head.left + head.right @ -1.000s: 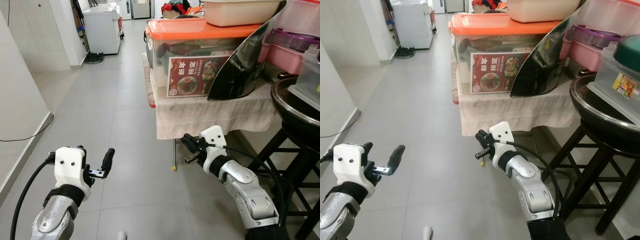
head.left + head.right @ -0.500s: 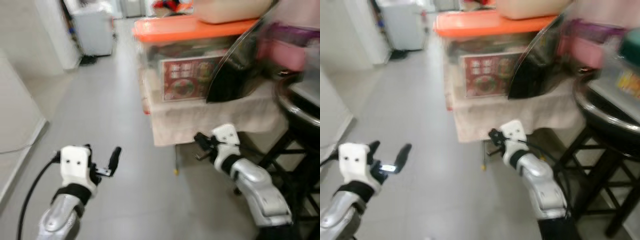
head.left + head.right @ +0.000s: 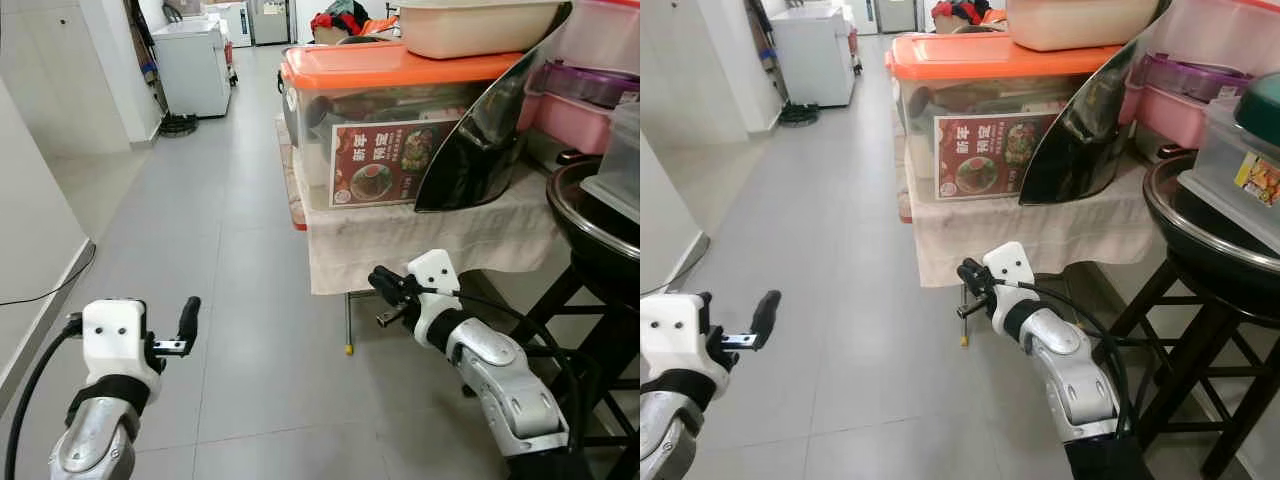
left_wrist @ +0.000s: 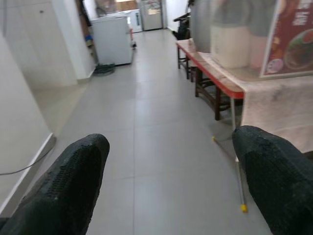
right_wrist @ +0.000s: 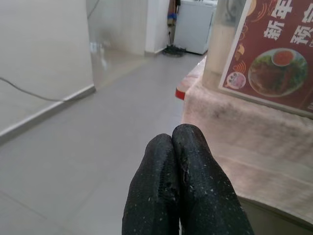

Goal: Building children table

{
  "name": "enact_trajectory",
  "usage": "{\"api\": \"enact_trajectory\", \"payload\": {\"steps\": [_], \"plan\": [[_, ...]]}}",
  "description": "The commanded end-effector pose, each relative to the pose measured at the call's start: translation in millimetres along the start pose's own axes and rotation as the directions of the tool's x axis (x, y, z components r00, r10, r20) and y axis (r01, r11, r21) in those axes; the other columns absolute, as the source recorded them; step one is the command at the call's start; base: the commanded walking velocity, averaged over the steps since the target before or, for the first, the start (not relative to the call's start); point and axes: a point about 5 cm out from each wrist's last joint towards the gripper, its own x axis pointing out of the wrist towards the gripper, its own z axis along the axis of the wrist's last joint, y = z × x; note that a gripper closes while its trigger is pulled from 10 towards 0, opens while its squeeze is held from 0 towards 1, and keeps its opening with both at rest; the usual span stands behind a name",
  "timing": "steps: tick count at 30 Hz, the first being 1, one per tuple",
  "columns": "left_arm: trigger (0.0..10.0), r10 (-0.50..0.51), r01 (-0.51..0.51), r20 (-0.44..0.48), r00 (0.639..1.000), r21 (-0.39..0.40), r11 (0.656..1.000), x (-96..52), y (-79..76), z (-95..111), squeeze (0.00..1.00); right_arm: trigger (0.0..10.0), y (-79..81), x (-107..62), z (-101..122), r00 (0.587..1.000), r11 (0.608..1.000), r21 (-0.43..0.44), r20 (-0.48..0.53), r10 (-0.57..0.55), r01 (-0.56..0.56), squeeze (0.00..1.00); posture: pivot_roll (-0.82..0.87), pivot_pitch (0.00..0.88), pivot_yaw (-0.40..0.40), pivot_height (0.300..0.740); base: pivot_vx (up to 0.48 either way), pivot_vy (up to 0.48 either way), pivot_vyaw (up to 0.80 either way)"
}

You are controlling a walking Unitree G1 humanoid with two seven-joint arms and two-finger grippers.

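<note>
Left gripper (image 4: pixel 166 181) spread wide and empty over the floor (image 3: pixel 230 220), right gripper (image 5: pixel 183 161) pinched closed, empty, near the cloth-covered table (image 3: pixel 430 225)

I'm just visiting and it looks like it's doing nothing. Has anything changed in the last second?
Mostly the view: the head camera has shifted as the robot moves, so the tiled hallway reads differently. Nothing was taken hold of or let go. The left gripper hangs over the floor as before, fingers apart and empty; the right gripper stays shut and empty beside the cloth-covered table. The orange-lidded storage box sits where it was.
</note>
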Motion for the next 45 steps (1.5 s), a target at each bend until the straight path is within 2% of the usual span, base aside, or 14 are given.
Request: {"api": "enact_trajectory", "payload": {"steps": [1,6,13,14,21,23,25,30,32,36,38,41,43,45], "plan": [[10.0,0.037,-0.036,0.034,0.999,-0.024,0.999,-0.4,3.8,8.6,0.00,10.0,-10.7,-4.3,-2.8,0.997,0.998,-0.031,-0.036,-0.062,0.061,0.00,0.02,0.000,0.001,0.740,0.000,0.000,0.00],[10.0,0.053,-0.051,0.067,0.996,-0.023,0.998,2.7,6.5,15.0,0.00,10.0,-15.7,-3.1,-1.1,0.995,0.995,-0.053,-0.048,-0.092,0.090,0.00,0.01,0.000,0.002,0.740,0.000,0.000,0.00],[10.0,0.063,-0.063,0.028,0.998,-0.005,0.998,7.0,10.9,6.1,0.00,10.0,-11.7,-3.6,-0.4,0.992,0.994,-0.007,-0.064,-0.109,0.108,0.00,-0.01,0.000,0.020,0.740,0.000,0.000,0.00],[10.0,0.083,-0.083,0.004,0.997,-0.021,0.996,6.9,16.6,3.1,0.00,10.0,-6.9,-5.4,0.9,0.995,0.996,0.036,-0.066,-0.074,0.077,0.00,-0.02,0.000,0.031,0.740,0.000,0.000,0.00],[10.0,0.090,-0.091,-0.029,0.996,-0.039,0.995,5.3,20.4,-5.7,0.00,10.0,1.0,-9.5,-2.2,0.996,0.997,0.046,-0.066,-0.054,0.057,0.00,-0.01,0.000,0.024,0.740,0.000,0.000,0.00],[10.0,0.098,-0.102,-0.064,0.993,-0.058,0.993,5.1,21.0,-16.2,0.00,10.0,0.9,-7.9,-8.6,0.994,0.998,0.025,-0.092,-0.053,0.056,0.00,0.00,0.000,0.009,0.740,0.000,0.000,0.00],[10.0,0.053,-0.065,-0.115,0.992,-0.097,0.993,3.0,15.2,-30.5,0.00,10.0,-11.4,-1.7,-9.4,0.989,0.994,-0.010,-0.097,-0.112,0.112,0.00,0.00,0.000,-0.008,0.740,0.000,0.000,0.00],[10.0,-0.002,-0.016,-0.145,0.989,-0.120,0.993,3.3,9.6,-41.8,0.00,10.0,-18.1,3.8,-12.5,0.985,0.992,-0.021,-0.117,-0.126,0.125,0.00,0.01,0.002,-0.025,0.740,0.000,0.000,0.00],[10.0,-0.033,0.003,-0.199,0.979,-0.148,0.989,6.2,9.5,-61.1,0.00,10.0,-17.1,13.7,-18.5,0.986,0.995,-0.004,-0.134,-0.104,0.104,0.00,0.04,0.019,-0.050,0.740,0.000,0.000,0.00],[10.0,-0.054,0.015,-0.232,0.971,-0.169,0.986,7.7,10.7,-72.5,0.00,10.0,-13.7,21.7,-18.7,0.987,0.996,0.008,-0.141,-0.083,0.085,0.00,0.04,0.024,-0.061,0.740,0.000,0.000,0.00],[10.0,-0.052,0.002,-0.282,0.958,-0.174,0.985,6.1,13.6,-84.8,0.00,10.0,-10.0,27.9,-20.9,0.983,0.997,0.031,-0.172,-0.062,0.068,0.00,0.05,0.044,-0.069,0.740,0.000,0.000,0.00],[10.0,-0.050,-0.007,-0.324,0.945,-0.171,0.985,2.2,14.9,-95.2,0.00,10.0,-9.2,29.2,-26.0,0.978,0.997,0.039,-0.200,-0.055,0.064,0.00,0.05,0.059,-0.065,0.735,0.000,0.000,0.00],[10.0,-0.050,-0.007,-0.324,0.945,-0.171,0.985,2.2,14.9,-95.2,0.00,10.0,-9.2,29.2,-26.0,0.978,0.997,0.039,-0.200,-0.055,0.064,0.00,0.05,0.059,-0.065,0.735,0.000,0.000,0.00],[10.0,-0.054,-0.009,-0.357,0.933,-0.172,0.985,-2.5,16.5,-104.5,0.00,10.0,-14.2,26.3,-34.7,0.970,0.993,0.070,-0.229,-0.078,0.096,0.00,0.04,0.070,-0.055,0.725,0.000,0.000,0.00]]}}
